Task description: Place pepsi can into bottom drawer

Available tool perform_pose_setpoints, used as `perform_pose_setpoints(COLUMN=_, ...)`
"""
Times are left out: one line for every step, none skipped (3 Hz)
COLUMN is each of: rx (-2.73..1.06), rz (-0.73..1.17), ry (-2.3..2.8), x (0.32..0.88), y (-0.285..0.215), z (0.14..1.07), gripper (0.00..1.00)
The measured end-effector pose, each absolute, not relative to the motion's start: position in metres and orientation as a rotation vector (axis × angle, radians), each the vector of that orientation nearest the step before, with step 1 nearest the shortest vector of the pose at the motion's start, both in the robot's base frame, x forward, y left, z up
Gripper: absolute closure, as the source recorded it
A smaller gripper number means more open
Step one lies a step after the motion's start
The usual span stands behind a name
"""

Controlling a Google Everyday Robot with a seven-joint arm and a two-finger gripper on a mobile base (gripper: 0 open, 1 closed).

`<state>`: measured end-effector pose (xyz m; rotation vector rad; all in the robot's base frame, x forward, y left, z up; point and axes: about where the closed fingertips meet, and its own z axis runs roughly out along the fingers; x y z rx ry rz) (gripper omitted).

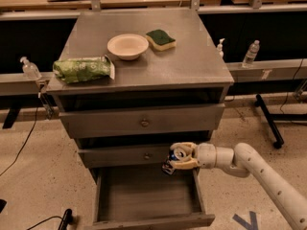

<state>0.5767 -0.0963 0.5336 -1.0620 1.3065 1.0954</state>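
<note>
My gripper (178,158) reaches in from the right on a white arm and is shut on the pepsi can (171,163), a small dark blue can with a silver top. The can is tilted and sits in front of the middle drawer (124,155), just above the back right corner of the bottom drawer (144,195). The bottom drawer is pulled out and its grey tray looks empty.
On the cabinet top (192,61) lie a green chip bag (82,69), a white bowl (127,46) and a green sponge (160,38). Clear bottles (250,54) stand on the shelf behind. A black stand leg (268,121) lies on the floor at the right.
</note>
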Motion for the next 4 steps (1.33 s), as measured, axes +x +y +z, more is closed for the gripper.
perform_pose_setpoints(rx=-1.144, rz=1.126, ry=1.282, x=0.567, y=-0.091, z=0.502, gripper=1.00)
perform_pose_setpoints(rx=-1.196, rz=1.177, ry=1.246, x=0.560, y=-0.094, z=0.473, gripper=1.00)
perform_pose_setpoints(rx=-1.207, rz=1.194, ry=1.228, x=0.558, y=-0.095, z=0.471, gripper=1.00)
perform_pose_setpoints(rx=-1.231, rz=1.113, ry=1.276, x=0.559, y=-0.097, z=0.460, gripper=1.00)
